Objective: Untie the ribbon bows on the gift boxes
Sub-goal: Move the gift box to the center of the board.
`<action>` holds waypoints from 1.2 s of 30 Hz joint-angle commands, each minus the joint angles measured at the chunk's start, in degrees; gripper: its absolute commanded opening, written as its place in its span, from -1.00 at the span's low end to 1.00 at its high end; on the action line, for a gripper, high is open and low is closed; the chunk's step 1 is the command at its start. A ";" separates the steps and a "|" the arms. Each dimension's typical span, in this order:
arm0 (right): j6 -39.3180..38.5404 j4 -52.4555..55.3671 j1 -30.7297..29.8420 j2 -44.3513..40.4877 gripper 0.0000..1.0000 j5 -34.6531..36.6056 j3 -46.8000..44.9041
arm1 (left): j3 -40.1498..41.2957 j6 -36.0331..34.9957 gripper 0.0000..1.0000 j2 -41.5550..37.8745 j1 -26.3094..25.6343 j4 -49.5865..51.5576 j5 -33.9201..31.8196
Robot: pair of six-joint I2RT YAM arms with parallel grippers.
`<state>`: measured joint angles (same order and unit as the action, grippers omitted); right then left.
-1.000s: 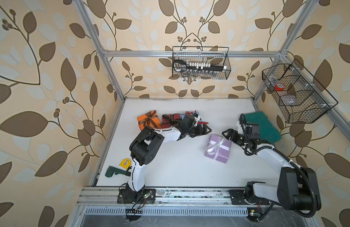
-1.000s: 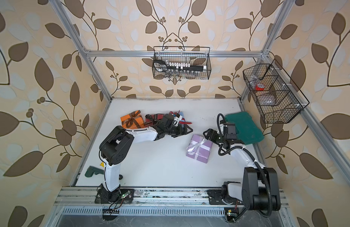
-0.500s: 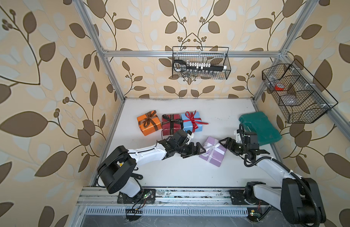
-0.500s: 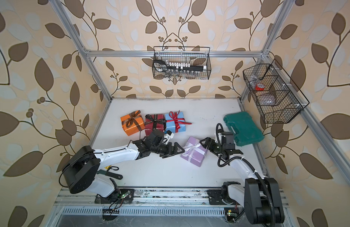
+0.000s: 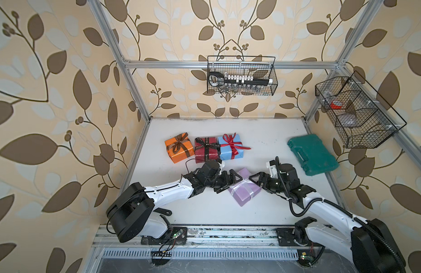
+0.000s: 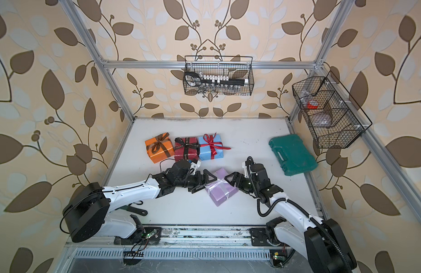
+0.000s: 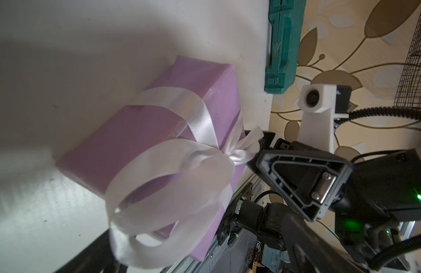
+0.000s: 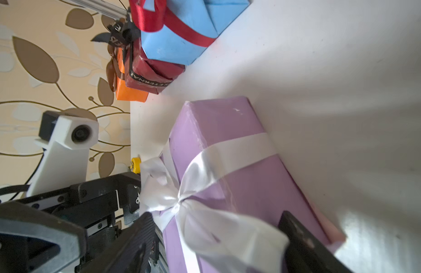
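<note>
Pincers flank the lilac box [image 5: 243,197], bow not yet undone

Lilac box sits near the middle of the surface [image 5: 204,212], its white ribbon bow [image 5: 246,183] tied on top. Left pincer [image 5: 230,183] gapes wide at the box's left side, gripping nothing. Right pincer [image 5: 258,184] is spread too, with a bow loop lying loose between its jaws. Orange box [image 5: 178,147], dark red box [image 5: 206,151] and light blue box [image 5: 230,147] line up farther back.

White bow [image 7: 181,163] on lilac box [image 7: 133,139], right gripper [image 7: 262,151] just beside

The white ribbon [image 7: 181,151] loop is blurred.
</note>
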<state>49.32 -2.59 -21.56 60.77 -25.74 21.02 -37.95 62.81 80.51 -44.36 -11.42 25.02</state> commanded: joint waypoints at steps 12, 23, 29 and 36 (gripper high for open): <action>2.66 -5.11 -4.70 8.39 0.69 3.15 5.68 | -9.83 -4.70 0.98 10.15 3.42 -2.78 -3.75; -9.87 11.55 -4.16 10.16 0.72 9.11 16.22 | -11.08 -15.23 0.98 4.78 11.75 11.01 -3.04; -14.66 24.45 -4.16 6.15 0.73 14.60 19.29 | -12.51 -23.18 0.98 0.75 12.54 20.58 -5.12; -16.27 30.21 -4.28 -0.63 0.53 9.83 19.57 | -10.18 -23.44 0.89 0.02 11.03 18.90 -1.27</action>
<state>34.70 23.27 -25.71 62.52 -12.97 39.81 -48.84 41.63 81.84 -32.05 6.68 21.37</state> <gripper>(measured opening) 0.776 0.949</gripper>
